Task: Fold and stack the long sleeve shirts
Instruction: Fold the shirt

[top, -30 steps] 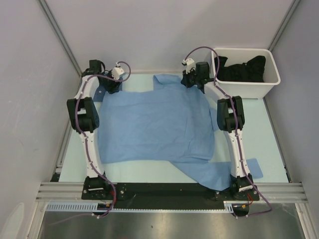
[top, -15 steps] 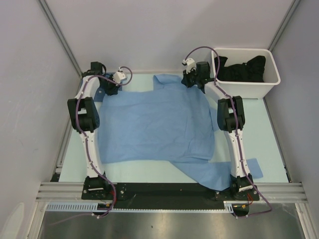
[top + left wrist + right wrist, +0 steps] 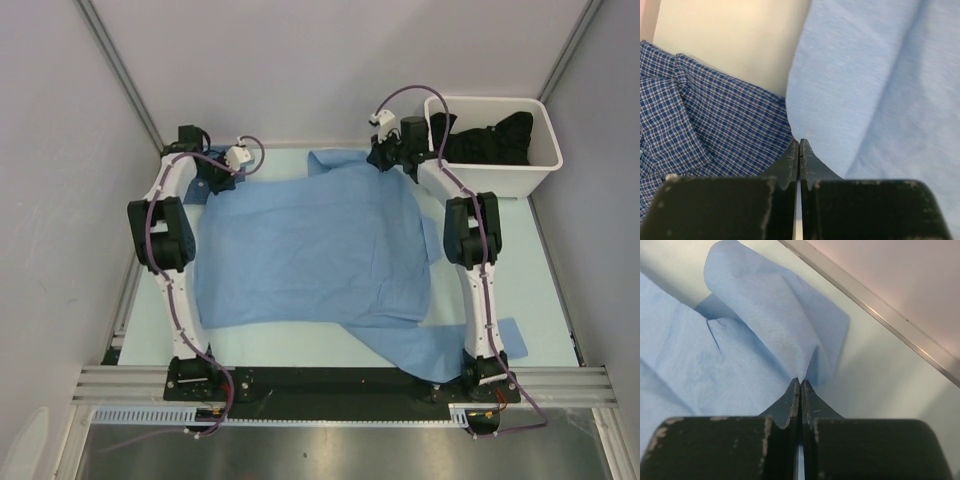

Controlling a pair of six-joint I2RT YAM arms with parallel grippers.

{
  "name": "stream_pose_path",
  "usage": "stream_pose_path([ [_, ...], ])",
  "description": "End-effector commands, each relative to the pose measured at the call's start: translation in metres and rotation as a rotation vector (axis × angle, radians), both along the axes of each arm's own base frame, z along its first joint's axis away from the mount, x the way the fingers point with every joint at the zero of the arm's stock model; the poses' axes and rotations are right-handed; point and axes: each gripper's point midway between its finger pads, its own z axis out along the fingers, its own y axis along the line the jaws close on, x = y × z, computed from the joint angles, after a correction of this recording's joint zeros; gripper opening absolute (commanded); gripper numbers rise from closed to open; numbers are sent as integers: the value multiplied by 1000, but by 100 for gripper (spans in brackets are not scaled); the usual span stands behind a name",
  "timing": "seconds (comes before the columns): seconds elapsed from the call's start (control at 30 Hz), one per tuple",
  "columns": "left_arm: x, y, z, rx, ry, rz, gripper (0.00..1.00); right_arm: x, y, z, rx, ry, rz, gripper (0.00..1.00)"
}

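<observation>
A light sky-blue long sleeve shirt [image 3: 310, 250] lies spread over the middle of the table, one sleeve trailing to the near right [image 3: 420, 352]. My left gripper [image 3: 222, 170] is at the shirt's far left corner, its jaws shut on the edge of the pale blue cloth [image 3: 880, 90]. Beside that edge lies a darker blue checked shirt [image 3: 715, 120] with a collar and a pale button. At the far right corner my right gripper [image 3: 386, 158] is shut on a raised fold of the light blue cloth [image 3: 765, 335] near the collar.
A white bin [image 3: 545, 165] holding dark clothes [image 3: 490, 140] stands at the back right, close to the right arm. A metal rail [image 3: 880, 305] runs along the table's far edge. Grey walls close in on both sides.
The left gripper's jaws have closed at the far left corner of the shirt. The right gripper has shifted slightly toward the back with the cloth still in it.
</observation>
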Motion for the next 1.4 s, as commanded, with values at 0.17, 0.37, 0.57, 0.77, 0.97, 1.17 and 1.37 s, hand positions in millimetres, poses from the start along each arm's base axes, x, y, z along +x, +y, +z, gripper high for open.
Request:
stream_pose_path([
  [0.17, -50, -9, 45, 15, -91, -132, 0, -59, -4, 82, -69, -135, 155, 0],
  [0.37, -98, -3, 43, 77, -92, -194, 0, -109, -10, 83, -116, -100, 204, 0],
  [0.57, -136, 2, 28, 101, -52, -219, 1, -155, -18, 57, -180, -30, 258, 0],
  [0.77, -153, 0, -4, 122, -2, -185, 39, -177, -16, 0, -273, 98, 286, 32],
  [0.97, -152, -3, 14, 61, -11, -106, 50, -169, -29, 21, -217, 204, 247, 77],
  [1.17, -139, -15, 60, -73, -77, 0, 64, -97, -20, 83, 53, 182, 67, 85],
  [1.37, -123, -20, 111, -196, -169, 145, 83, -33, -13, 58, 210, 240, -49, 86],
])
